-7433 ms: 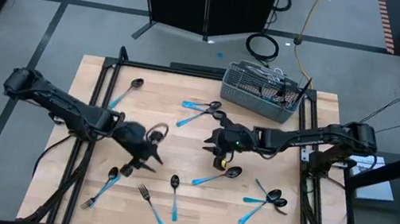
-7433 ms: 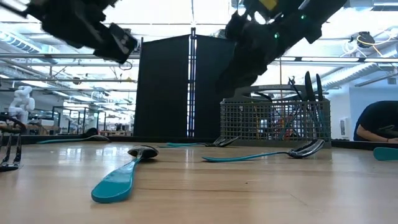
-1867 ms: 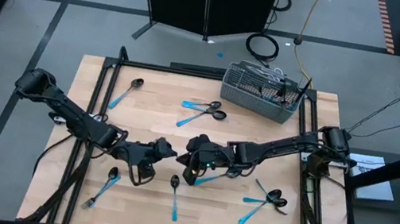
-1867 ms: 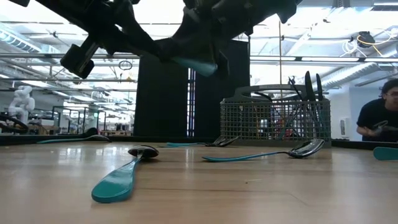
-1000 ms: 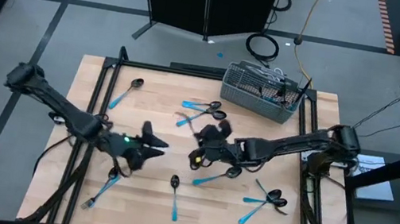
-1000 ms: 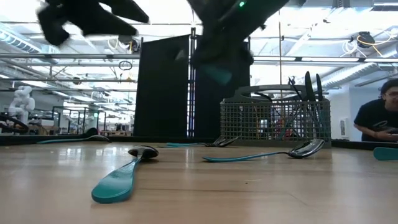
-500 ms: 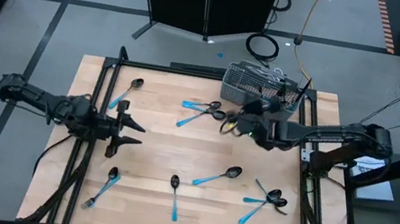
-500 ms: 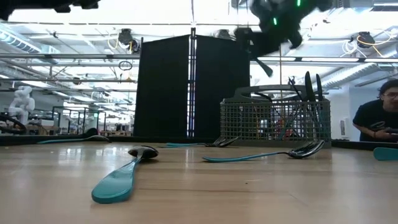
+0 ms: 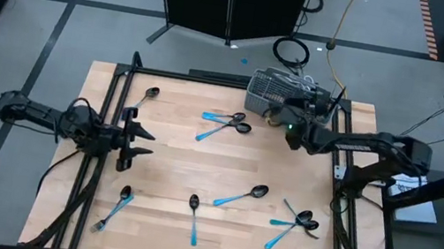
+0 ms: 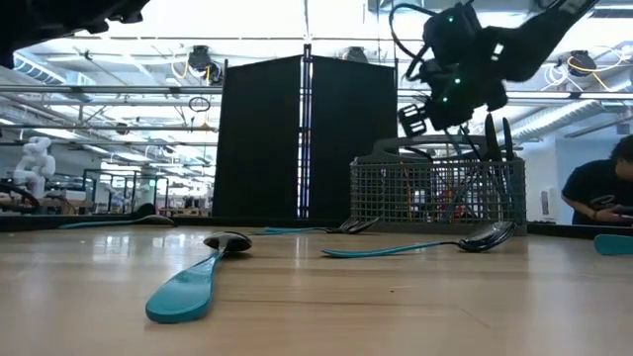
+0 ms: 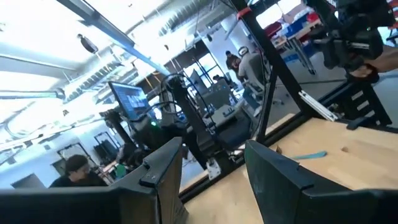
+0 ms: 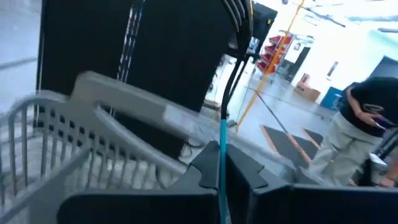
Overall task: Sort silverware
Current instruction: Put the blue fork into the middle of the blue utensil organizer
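My right gripper [image 9: 276,113] hangs at the near side of the grey wire-mesh basket [image 9: 290,100], shut on one piece of silverware whose light-blue handle [image 12: 221,134] shows edge-on; its head is hidden. In the low view my right gripper [image 10: 413,119] is above the basket's rim [image 10: 435,148]. My left gripper [image 9: 145,145] hovers open and holds nothing over the table's left part. More silverware lies flat on the table: a spoon [image 9: 144,99], a pair [image 9: 227,123], a spoon [image 9: 242,195] and a spoon [image 9: 193,218]. My right gripper pinches the light-blue handle [image 12: 221,146] between its two fingers [image 12: 245,165]. The handle stands out past the fingertips, its thin edge toward the wrist camera. The gripper lies about level, facing the basket, and the piece is lifted clear of the table.
A spoon and a fork [image 9: 115,208] lie near the front left, and a cluster of pieces [image 9: 296,221] near the front right. Dark utensils stand in the basket's right end [image 10: 490,168]. A black panel [image 9: 232,1] stands behind the table. A person [image 10: 603,198] stands beyond the right edge.
My right gripper has carried the piece from the table's middle toward the far right, up to the basket, turning level as it went. My left gripper has drawn back toward the table's left edge, still open. The silverware on the table has stayed put.
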Controlling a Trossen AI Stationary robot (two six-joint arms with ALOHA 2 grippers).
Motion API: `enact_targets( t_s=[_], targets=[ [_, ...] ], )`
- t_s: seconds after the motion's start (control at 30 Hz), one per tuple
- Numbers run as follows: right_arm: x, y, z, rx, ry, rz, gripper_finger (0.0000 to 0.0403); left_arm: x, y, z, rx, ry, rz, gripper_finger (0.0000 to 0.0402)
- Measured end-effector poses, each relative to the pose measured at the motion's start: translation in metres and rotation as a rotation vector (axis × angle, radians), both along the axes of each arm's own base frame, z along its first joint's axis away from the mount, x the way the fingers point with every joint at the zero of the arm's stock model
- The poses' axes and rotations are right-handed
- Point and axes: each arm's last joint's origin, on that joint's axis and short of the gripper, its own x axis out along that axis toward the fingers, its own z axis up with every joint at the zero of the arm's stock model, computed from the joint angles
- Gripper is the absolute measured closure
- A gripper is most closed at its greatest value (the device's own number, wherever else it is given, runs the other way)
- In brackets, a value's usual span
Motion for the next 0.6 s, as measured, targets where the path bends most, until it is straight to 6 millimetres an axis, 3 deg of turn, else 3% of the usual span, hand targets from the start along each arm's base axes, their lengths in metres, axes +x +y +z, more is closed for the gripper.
enact_targets(
  t_s=[0.2, 0.6],
  targets=[
    [0.011, -0.024, -0.005, -0.044, 0.066, 0.09, 0.0403, 0.002, 0.004, -0.001, 0.004, 0.011, 0.025, 0.023],
    [0.017, -0.025, -0.022, -0.013, 0.187, 0.107, 0.0403, 0.002, 0.01, -0.001, 0.013, 0.009, 0.053, 0.023]
  ],
)
